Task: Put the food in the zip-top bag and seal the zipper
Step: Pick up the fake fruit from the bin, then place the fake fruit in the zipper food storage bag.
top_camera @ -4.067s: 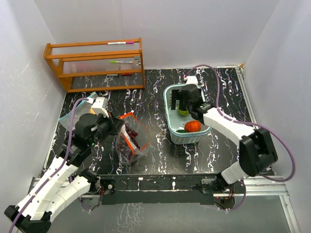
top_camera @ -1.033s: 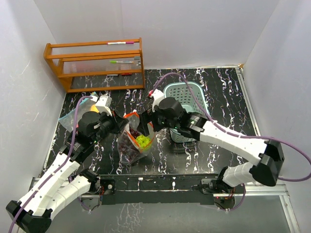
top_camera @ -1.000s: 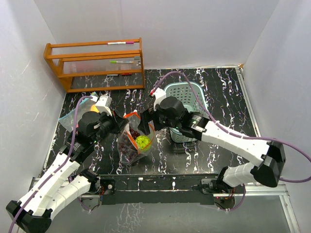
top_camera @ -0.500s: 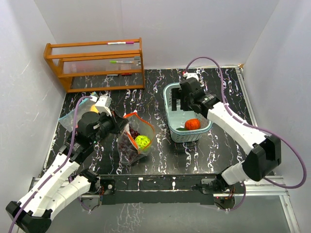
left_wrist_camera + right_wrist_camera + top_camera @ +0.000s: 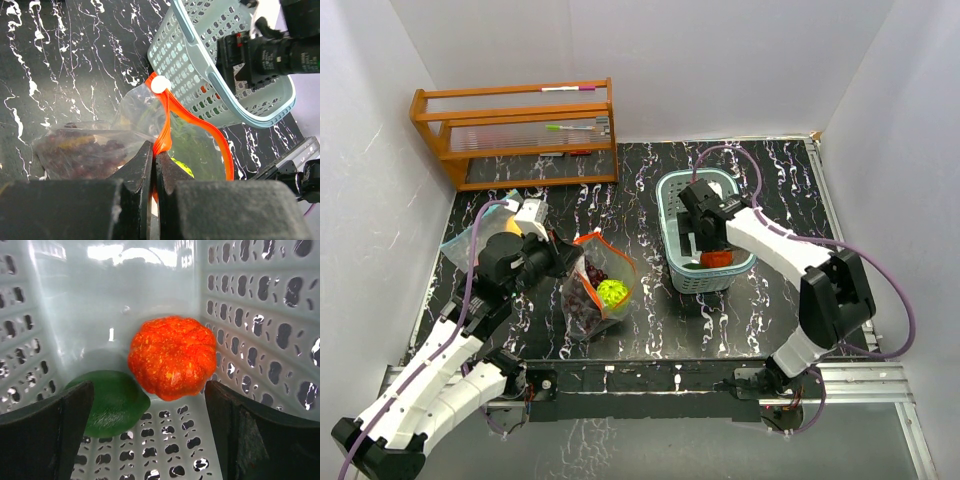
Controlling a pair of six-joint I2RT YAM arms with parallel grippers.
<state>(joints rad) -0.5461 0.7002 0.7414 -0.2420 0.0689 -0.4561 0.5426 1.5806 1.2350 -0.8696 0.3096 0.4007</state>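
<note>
The zip-top bag (image 5: 592, 290) stands open on the black table, its orange zipper rim (image 5: 172, 107) pinched in my left gripper (image 5: 154, 160), which is shut on it. Dark grapes (image 5: 582, 310) and a bumpy green fruit (image 5: 612, 292) lie inside the bag. My right gripper (image 5: 152, 430) is down inside the pale teal basket (image 5: 667, 225), open, with its fingers on either side of an orange-red fruit (image 5: 172, 356) and not touching it. A smooth dark green fruit (image 5: 112, 402) lies beside the orange-red one, close to the gripper's left finger (image 5: 50, 432).
A wooden rack (image 5: 515, 130) with pens stands at the back left. Another clear bag (image 5: 460, 245) and something yellow (image 5: 510, 228) lie behind my left arm. The basket's walls (image 5: 260, 315) close in on the right gripper.
The right arm left the bag's mouth, where the bumpy green fruit now lies, swung back to the basket and lowered over the orange-red fruit. The left gripper kept its hold.
</note>
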